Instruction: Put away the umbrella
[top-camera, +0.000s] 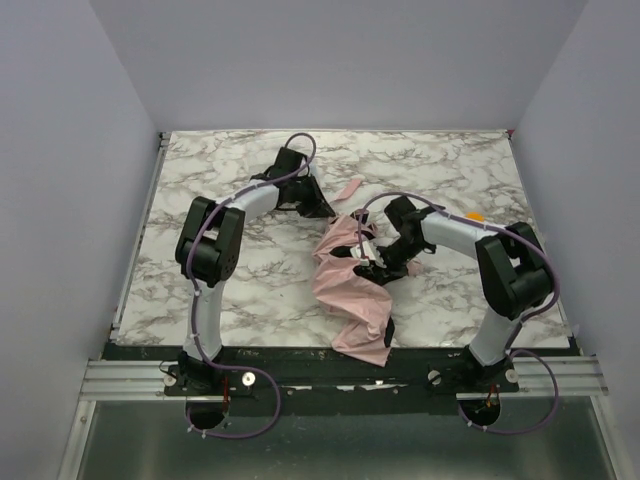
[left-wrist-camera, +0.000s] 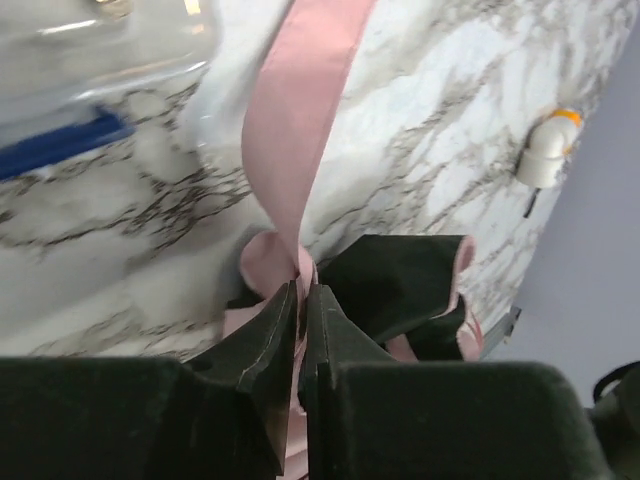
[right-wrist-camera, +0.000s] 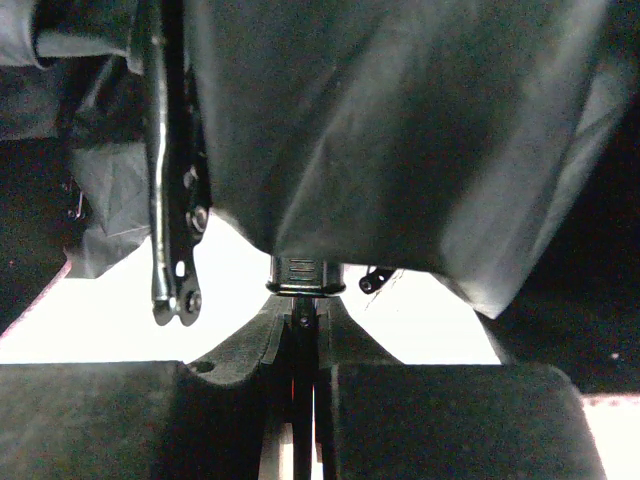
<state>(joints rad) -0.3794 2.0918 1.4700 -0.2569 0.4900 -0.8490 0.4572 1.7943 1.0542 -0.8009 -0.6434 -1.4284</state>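
The umbrella (top-camera: 350, 290) overhangs the near edge of the tabletop (top-camera: 240, 290), open marble to its left; the left claw (left-wrist-camera: 303, 292) clamps its strap (left-wrist-camera: 300, 110), the right claw (right-wrist-camera: 305, 300) its black frame (right-wrist-camera: 305, 272).

A white desk (top-camera: 250, 285) with dark marble veining sits enclosed on three sides by plain, pale lavender-grey walls (top-camera: 340, 60). An aluminium rail (top-camera: 130, 378) runs along its near edge. The light is soft and even.
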